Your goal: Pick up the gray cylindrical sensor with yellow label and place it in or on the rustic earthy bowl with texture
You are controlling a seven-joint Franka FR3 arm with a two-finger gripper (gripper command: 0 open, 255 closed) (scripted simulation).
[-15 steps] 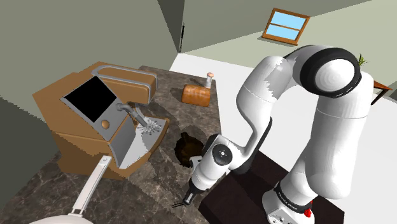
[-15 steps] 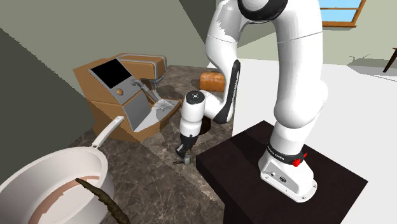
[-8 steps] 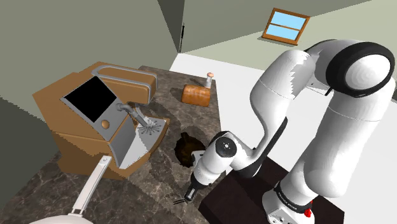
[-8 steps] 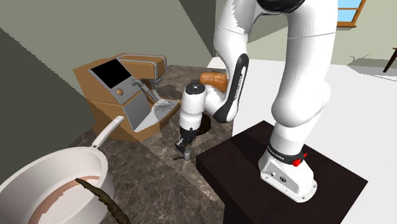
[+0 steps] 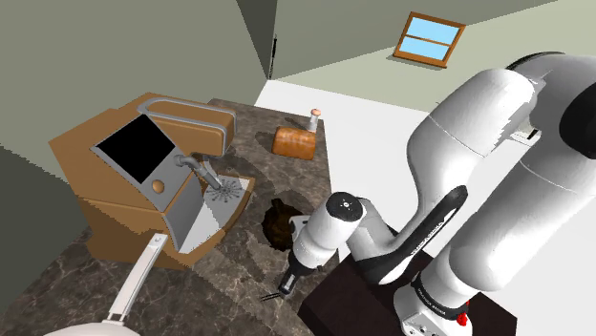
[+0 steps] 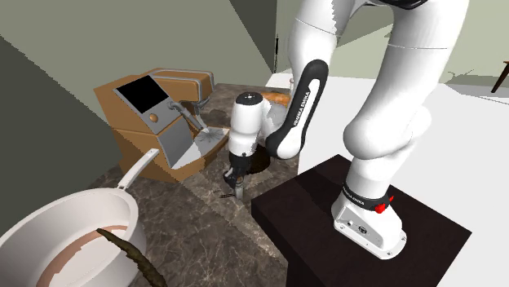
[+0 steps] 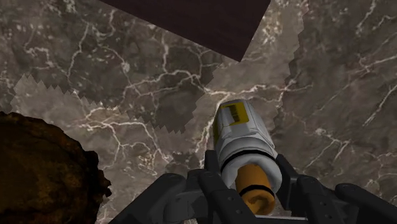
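I see the gripper (image 7: 245,170) with its jaws clamped on the gray sensor (image 7: 240,135), yellow label up and orange end toward the palm. The sensor is over the marble counter (image 7: 127,76), near the rough brown bowl (image 7: 44,172) and close to the dark stand (image 7: 197,22).

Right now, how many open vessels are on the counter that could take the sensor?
2. A rough dark-brown bowl next to the gripper; a white pan at the second exterior view's lower left. The arm may hide others.
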